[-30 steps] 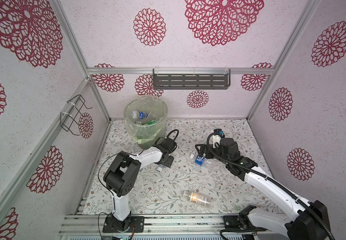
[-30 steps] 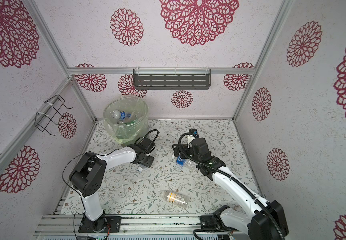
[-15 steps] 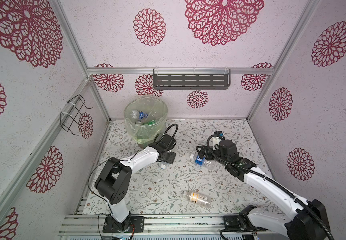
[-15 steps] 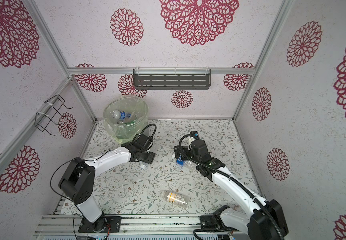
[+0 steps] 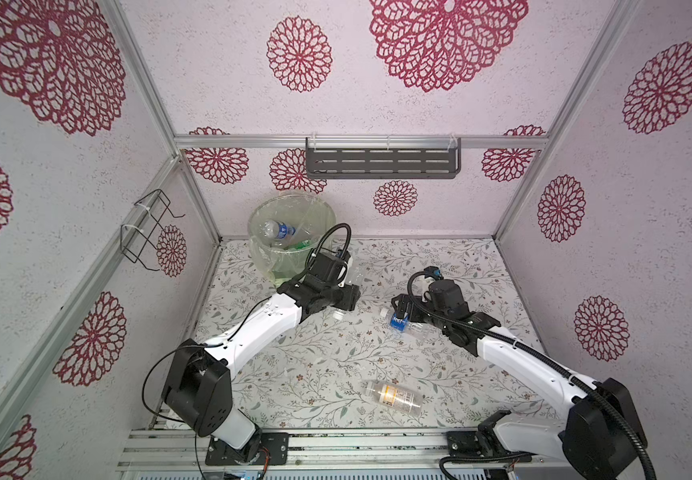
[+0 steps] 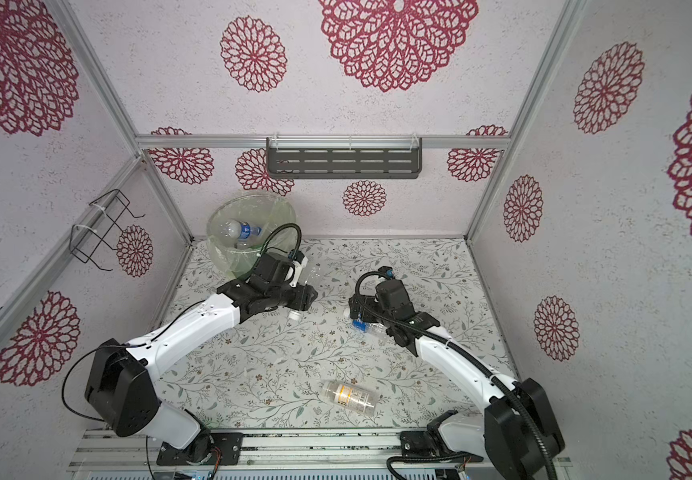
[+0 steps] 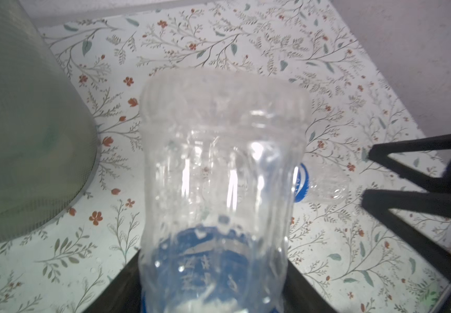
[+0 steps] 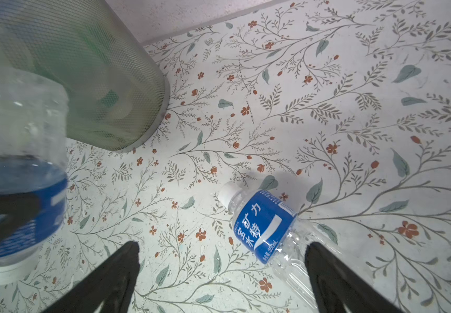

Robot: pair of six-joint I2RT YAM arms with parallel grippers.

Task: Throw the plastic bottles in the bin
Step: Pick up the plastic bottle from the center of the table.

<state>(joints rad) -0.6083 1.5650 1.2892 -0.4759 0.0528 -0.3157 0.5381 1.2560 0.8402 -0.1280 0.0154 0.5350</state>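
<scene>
Our left fingers (image 5: 346, 296) are clamped on bottle one (image 7: 219, 168), which is clear with a blue label. Its white cap (image 5: 339, 314) sticks out on one side of them and its base on the other, toward the bin (image 5: 259, 253). The bin stands just beyond these fingers, close but apart from them.

Our right fingers (image 5: 399, 307) are spread wide and grasp nothing. Bottle two (image 8: 265, 225), also clear with a blue label and a white cap, lies on the surface (image 5: 315, 365) between them. Its clear base end runs right up beside one finger, and we cannot tell whether they touch.

Bottle three (image 5: 394, 398), clear with a yellowish label, lies on its side well short of both pairs of fingers, nearer the right arm, touching nothing else.

We count three bottles outside the bin: one held and two lying. Inside the bin we make out bottle four (image 5: 278, 228), clear with a blue label, on top, and a green shape (image 5: 300, 246) beneath it. How many more lie there we cannot count.
</scene>
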